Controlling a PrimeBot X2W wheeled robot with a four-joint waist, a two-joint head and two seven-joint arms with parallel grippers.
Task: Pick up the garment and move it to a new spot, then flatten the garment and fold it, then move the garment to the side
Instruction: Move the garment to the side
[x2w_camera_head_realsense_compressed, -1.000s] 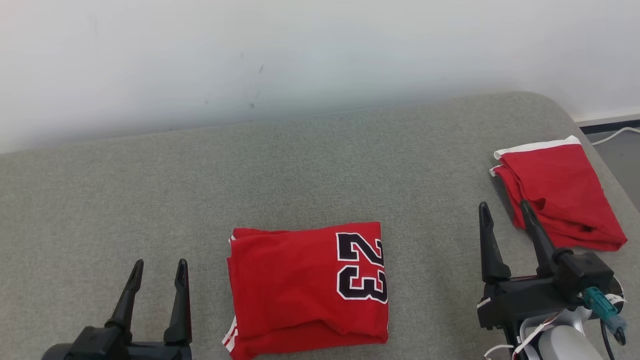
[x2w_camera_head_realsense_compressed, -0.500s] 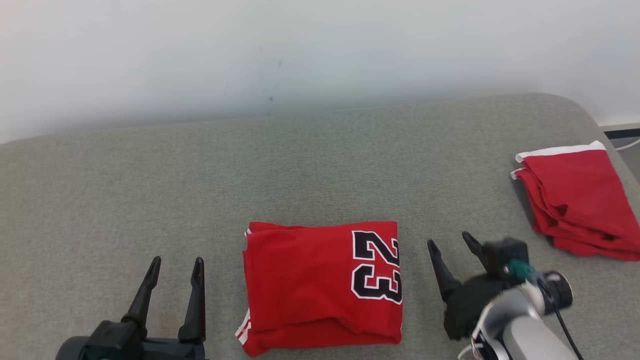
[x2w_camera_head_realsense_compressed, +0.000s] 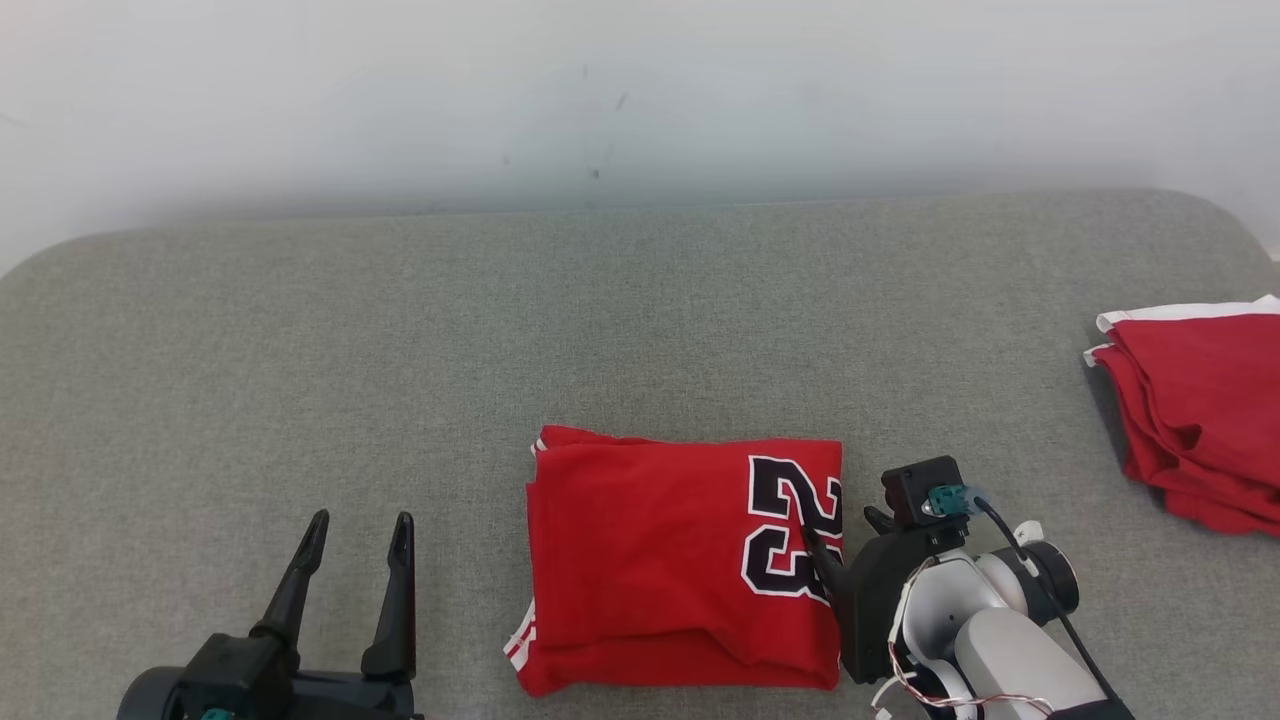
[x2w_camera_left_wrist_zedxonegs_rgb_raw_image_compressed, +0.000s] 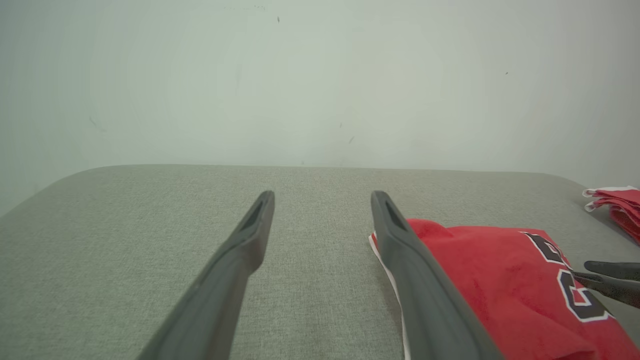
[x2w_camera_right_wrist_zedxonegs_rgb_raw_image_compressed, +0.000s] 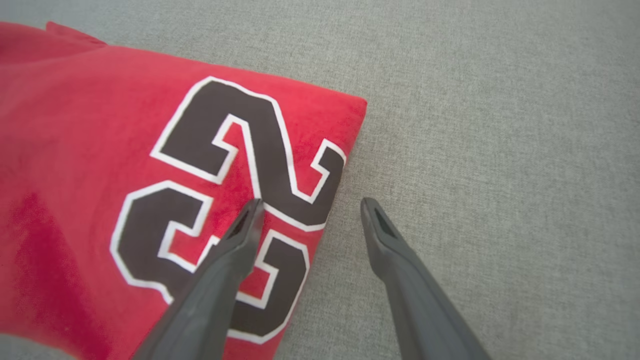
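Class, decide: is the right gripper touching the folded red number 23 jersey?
Cannot tell. In the right wrist view the right gripper straddles the edge of the jersey, one finger over the number, but no press or gap shows plainly.

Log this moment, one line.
jersey: folded, flat | right gripper: open, straddling jersey's right edge | left gripper: open, left of jersey

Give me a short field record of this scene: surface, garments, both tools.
surface: grey cushion, pale wall behind
folded jersey: red, number 23 facing up, centre front of the cushion
second garment: red with white trim, folded, far right
left tool: open, left of the jersey, apart from it
right tool: open, straddling the jersey's right edge; contact unclear
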